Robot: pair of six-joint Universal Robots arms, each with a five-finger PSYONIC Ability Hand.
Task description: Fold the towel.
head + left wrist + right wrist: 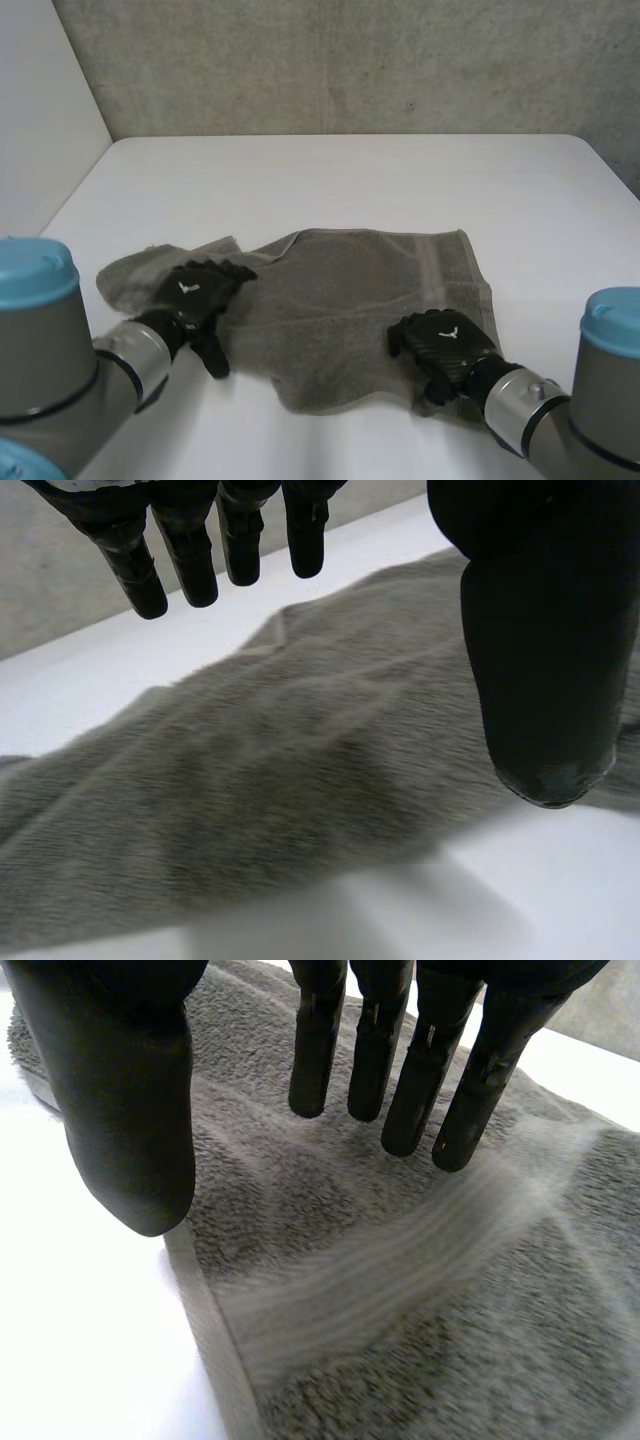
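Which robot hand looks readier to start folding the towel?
Probably the right robot hand: thumb at the towel's flat hemmed edge, fingers over it. The left robot hand is over rumpled cloth.

Lit softly and evenly from above in the head view, with the white bench [350,180] bright and the grey wall [350,60] behind it duller. Renders the towel [350,290] a flat mid-grey, darker only along its folds and near edge. Catches a pale sheen on the light-blue arm caps [35,270]. Shows the left hand [195,290] and right hand [440,340] as almost featureless black. In the left wrist view, throws a soft grey shadow onto the bench along the towel's edge and puts a faint gloss on the thumb tip [550,780]. In the right wrist view, turns the bench beside the towel nearly pure white, with the fingers [315,1060] matte and dark.
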